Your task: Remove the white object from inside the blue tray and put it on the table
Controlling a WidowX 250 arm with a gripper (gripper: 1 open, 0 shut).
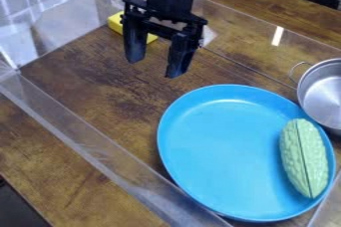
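The claw [156, 56] hangs spread wide and empty in the upper middle of the frame, over bare bench [94, 97], well apart from the white object [305, 157], which lies lengthwise at the far right inside the blue tray [213, 156], close to its rim and near the steel pot [322, 92]. To do this reach well, I'd say it should cross to the lower right, turn its fingers to straddle the oval's narrow width, and drop clear of the rim and pot.

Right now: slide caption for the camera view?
Open gripper above table, away from white object lying in blue tray.
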